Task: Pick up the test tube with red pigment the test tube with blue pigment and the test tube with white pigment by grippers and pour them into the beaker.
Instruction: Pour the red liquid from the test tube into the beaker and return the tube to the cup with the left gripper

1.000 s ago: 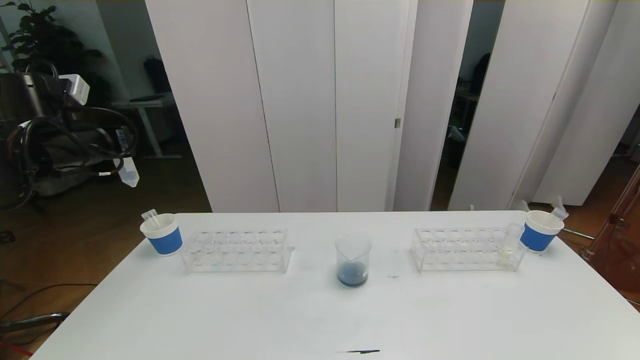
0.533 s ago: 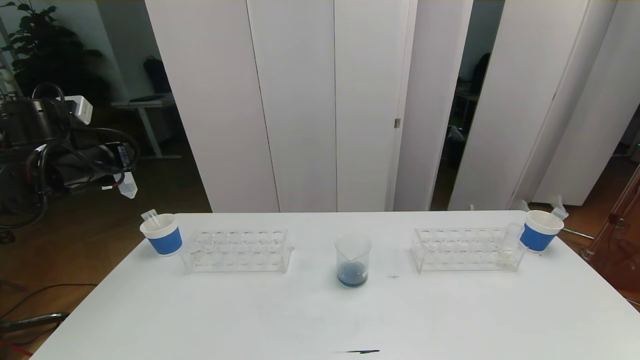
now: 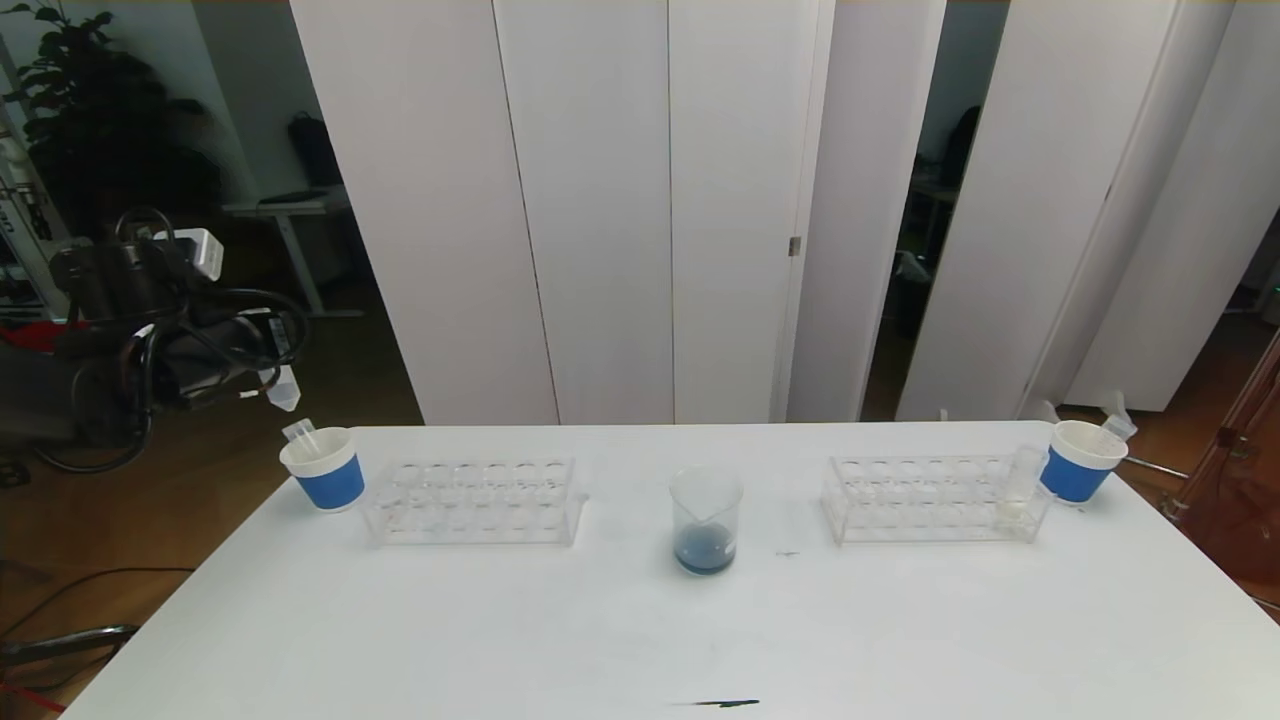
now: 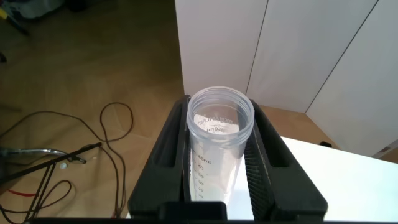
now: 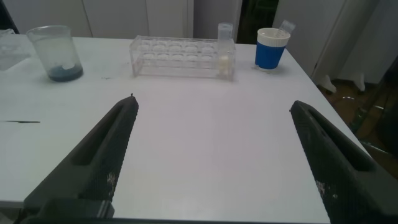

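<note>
Test tube [image 4: 216,146] between left fingers [image 4: 266,168]

The white surface [image 3: 500,640] carried a beaker [image 3: 706,520] at its middle, a clear rack [image 3: 470,502] and a blue-banded paper cup [image 3: 323,468] to the left, another rack [image 3: 935,500] and cup [image 3: 1080,461] to the right, and a dark streak [image 3: 722,703] near the front edge.

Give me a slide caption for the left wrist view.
Left tool shut on an empty clear tube, held above the wood floor beside the table's corner.
</note>
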`<action>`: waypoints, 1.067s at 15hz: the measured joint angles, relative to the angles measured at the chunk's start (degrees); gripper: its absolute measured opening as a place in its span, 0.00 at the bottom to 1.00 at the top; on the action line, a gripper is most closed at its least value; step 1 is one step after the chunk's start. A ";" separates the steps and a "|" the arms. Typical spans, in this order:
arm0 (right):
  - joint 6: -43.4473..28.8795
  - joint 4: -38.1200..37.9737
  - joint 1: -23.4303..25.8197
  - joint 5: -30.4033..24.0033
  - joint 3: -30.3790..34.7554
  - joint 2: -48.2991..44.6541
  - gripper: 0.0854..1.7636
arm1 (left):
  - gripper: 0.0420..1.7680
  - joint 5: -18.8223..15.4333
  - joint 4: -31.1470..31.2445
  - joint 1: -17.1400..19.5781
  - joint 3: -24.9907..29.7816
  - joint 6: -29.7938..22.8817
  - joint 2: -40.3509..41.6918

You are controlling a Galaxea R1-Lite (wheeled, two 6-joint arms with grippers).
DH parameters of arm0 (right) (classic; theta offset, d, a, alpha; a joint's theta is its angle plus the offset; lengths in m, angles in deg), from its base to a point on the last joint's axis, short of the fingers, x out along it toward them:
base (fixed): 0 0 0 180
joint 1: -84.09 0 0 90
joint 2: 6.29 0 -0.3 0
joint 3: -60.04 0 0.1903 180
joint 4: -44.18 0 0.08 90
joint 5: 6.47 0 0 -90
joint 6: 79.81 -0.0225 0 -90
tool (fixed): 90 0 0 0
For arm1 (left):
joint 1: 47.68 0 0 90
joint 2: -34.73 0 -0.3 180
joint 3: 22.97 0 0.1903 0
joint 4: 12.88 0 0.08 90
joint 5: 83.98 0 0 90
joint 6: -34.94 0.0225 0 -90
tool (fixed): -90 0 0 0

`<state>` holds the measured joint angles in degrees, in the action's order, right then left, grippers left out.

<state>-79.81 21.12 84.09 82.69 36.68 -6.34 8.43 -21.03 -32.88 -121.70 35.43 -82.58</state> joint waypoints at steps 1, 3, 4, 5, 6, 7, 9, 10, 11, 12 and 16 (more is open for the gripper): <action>-0.02 0.00 0.00 0.00 0.00 0.00 0.99 | 0.31 -0.02 -1.35 0.05 -0.02 0.11 -0.80; -0.02 0.00 0.00 0.02 0.00 0.00 0.99 | 0.31 -0.07 -2.79 0.05 0.30 0.15 -2.12; 0.00 0.02 0.00 0.00 0.00 0.00 0.99 | 0.31 -0.07 -2.93 0.02 0.41 0.17 -2.86; 0.00 0.00 0.00 0.00 0.00 0.00 0.99 | 0.31 -0.05 -3.15 0.02 0.43 0.17 -3.66; 0.00 0.02 0.00 -0.01 0.00 0.00 0.99 | 0.31 0.04 -4.17 0.02 0.43 0.11 -4.38; 0.00 0.02 0.00 -0.01 0.00 0.00 0.99 | 0.31 0.09 -6.10 0.07 0.50 0.11 -5.05; 0.00 0.00 0.00 0.00 0.00 0.00 0.99 | 0.31 0.11 -7.84 0.30 0.89 0.26 -6.23; 0.00 0.00 0.00 -0.01 0.00 0.00 0.99 | 0.31 0.09 -7.94 0.38 0.95 0.26 -6.73; 0.00 0.02 0.00 0.00 0.00 0.00 0.99 | 0.31 0.11 -8.06 0.41 0.95 0.26 -7.22; 0.00 0.02 0.00 -0.01 0.00 0.00 0.99 | 0.31 0.11 -8.44 0.41 1.00 0.28 -7.77; 0.00 0.00 0.00 -0.01 0.00 0.00 0.99 | 0.31 0.11 -11.80 0.39 1.74 0.26 -9.79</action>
<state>-79.81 21.12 84.09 82.68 36.68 -6.34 8.54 -32.83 -32.49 -119.96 35.69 -92.37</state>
